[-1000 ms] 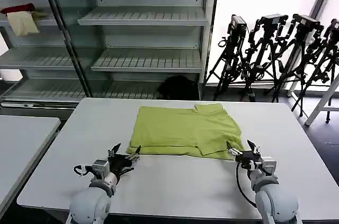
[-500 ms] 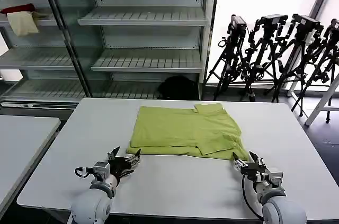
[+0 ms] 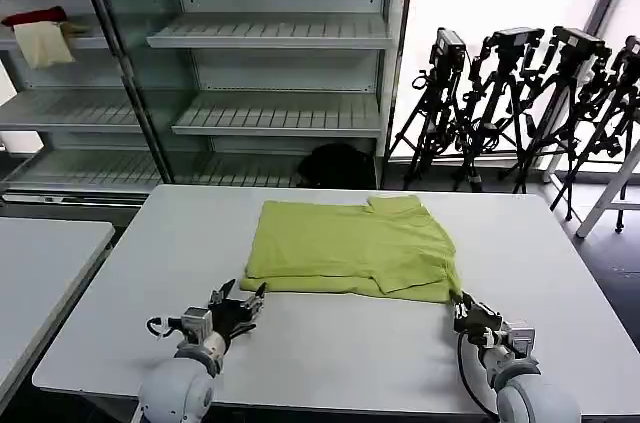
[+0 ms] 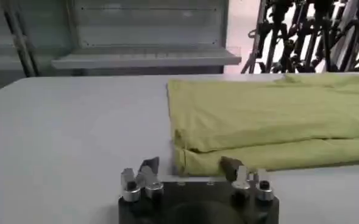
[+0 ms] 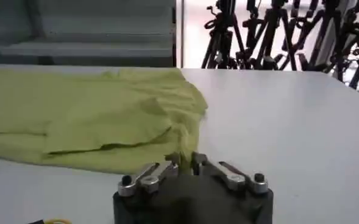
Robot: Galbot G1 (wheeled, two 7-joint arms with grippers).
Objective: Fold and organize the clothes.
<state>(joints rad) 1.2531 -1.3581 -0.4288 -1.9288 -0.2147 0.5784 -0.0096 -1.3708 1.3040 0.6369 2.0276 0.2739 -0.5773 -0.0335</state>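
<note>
1. A white worktop (image 3: pixel 330 343) stands before grey metal shelving (image 3: pixel 270 33), with a row of camera tripods (image 3: pixel 520 93) by the bright window to the robot's right.
2. The lime yellow-green T-shirt (image 3: pixel 350 248) lies flat in the far-middle of the worktop, already doubled over: two layers show along its near edge, probably so that the next fold can start from a tidy strip.
3. The right gripper (image 3: pixel 468 315) sits low on the worktop at the shirt's near right corner. In the right wrist view its jaws have closed on a pinch of that yellow-green corner, judged to be a hold for lifting or drawing the corner across.
4. The left gripper (image 3: pixel 238 303) rests just short of the near left corner, its jaws spread open and empty, the hem close ahead of them. It looks poised to take the matching corner.
5. A red cloth (image 3: pixel 33 16) and a cream cloth (image 3: pixel 42 43) lie on a shelf at far left, well apart from the work.
</note>
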